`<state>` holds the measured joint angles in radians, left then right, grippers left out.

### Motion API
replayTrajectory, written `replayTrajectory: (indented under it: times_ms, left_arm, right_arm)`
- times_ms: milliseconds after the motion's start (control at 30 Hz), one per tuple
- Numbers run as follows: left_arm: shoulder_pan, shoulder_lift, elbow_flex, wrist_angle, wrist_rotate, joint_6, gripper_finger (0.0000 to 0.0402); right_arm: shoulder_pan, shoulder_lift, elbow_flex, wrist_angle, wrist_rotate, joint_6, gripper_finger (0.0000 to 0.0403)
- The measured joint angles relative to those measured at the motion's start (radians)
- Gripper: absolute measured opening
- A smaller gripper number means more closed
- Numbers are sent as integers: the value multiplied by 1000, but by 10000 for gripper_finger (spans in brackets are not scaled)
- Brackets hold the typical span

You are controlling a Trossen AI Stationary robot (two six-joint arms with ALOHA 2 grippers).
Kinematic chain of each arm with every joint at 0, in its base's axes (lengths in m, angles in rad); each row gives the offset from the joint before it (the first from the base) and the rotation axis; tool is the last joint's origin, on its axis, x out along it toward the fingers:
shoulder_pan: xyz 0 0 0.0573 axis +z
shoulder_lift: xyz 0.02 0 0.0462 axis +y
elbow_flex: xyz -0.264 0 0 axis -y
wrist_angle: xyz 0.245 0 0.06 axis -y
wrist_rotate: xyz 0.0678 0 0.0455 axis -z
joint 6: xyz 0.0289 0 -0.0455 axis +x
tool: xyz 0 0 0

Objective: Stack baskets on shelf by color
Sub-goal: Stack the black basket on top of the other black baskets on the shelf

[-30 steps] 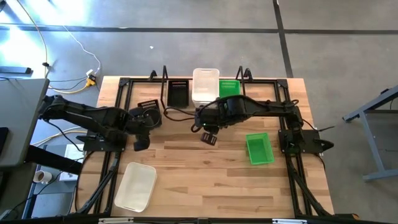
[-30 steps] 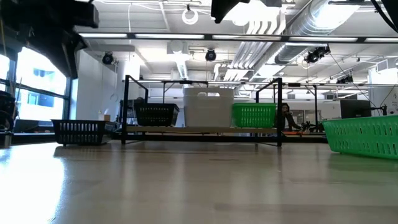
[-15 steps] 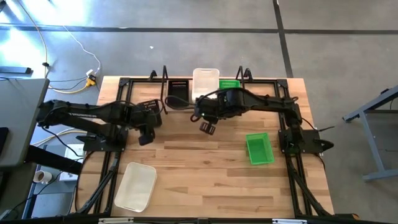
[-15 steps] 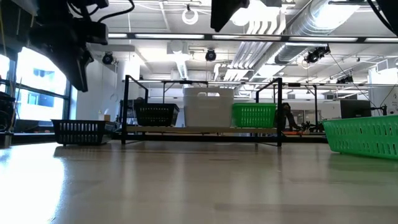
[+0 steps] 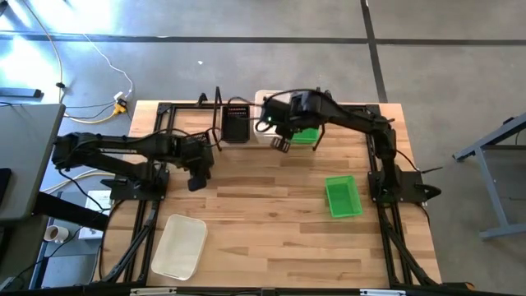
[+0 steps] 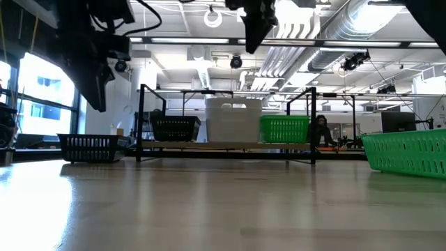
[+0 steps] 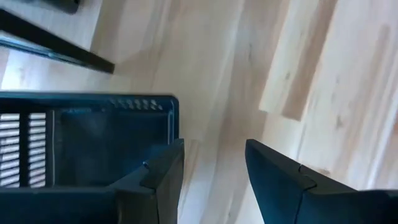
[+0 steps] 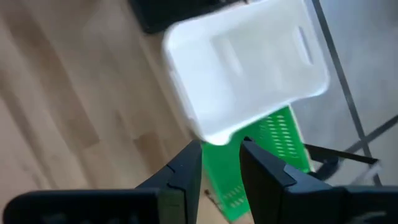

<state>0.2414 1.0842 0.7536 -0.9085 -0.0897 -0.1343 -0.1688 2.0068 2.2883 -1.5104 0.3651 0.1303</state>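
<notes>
The shelf (image 6: 226,144) stands at the table's far edge and holds a black basket (image 5: 236,125), a white basket (image 6: 233,120) and a green basket (image 5: 306,134) side by side. A loose black basket (image 7: 87,143) rests on its base at the table's left. My left gripper (image 7: 214,177) hangs open just in front of that basket's near side, pointing down, touching nothing. My right gripper (image 8: 219,163) is high above the shelf's front, over the white and green baskets, open with nothing between its fingers.
A loose green basket (image 5: 343,196) sits on the table at the right, and a loose white basket (image 5: 179,245) lies near the front left corner. Black frame rails (image 5: 386,230) run along both sides of the table. Bare wood lies in the middle.
My right gripper has swung from above the table's middle toward the far edge, ending over the shelf. My left gripper has moved a little toward the table's right and come down, so that it now shows in the low view above the loose black basket.
</notes>
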Motion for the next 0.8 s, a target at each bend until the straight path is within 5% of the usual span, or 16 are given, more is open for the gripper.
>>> replayTrajectory:
  times_ms: [800]
  left_arm:
    - [106, 317, 0, 52, -58, -11, 161]
  right_arm:
    - [-121, 0, 0, -28, -88, -156, 96]
